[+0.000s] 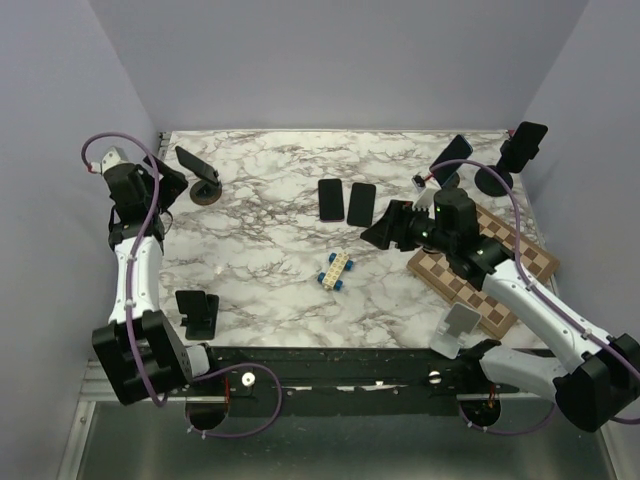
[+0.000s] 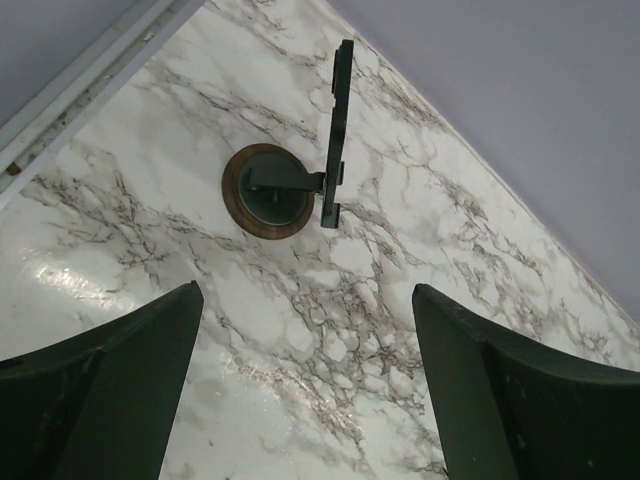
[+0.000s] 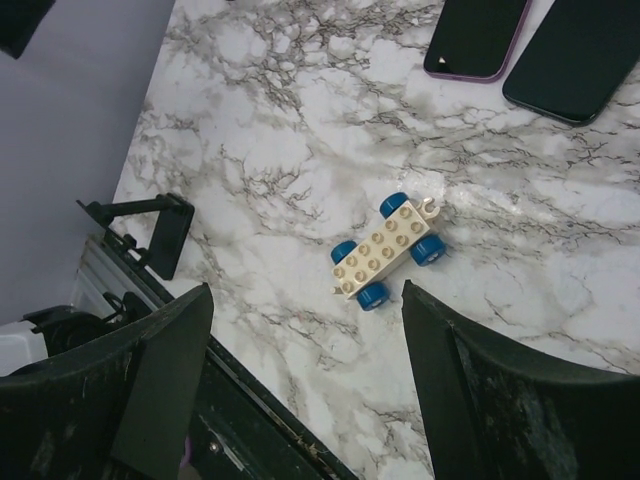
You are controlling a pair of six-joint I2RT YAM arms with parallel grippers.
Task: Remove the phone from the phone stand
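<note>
Both claws gape wide and empty, I see: left claw (image 2: pixel 308 325) facing the phone (image 2: pixel 337 130), propped in its round-based phone stand (image 2: pixel 268 190) at the table's (image 1: pixel 270 255) back left corner, a thin edge-on strip with long axis running up the wrist view, a slanted dark slab from above; right claw (image 3: pixel 305 305) above a wheeled block (image 3: pixel 388 250).

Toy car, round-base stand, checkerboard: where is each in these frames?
toy car (image 3: pixel 388 250), right wrist view, on its cream studded top.
round-base stand (image 2: pixel 262 205), left wrist view, on its round base.
checkerboard (image 1: pixel 460 288), top external view, on bare squares near its left corner.
</note>
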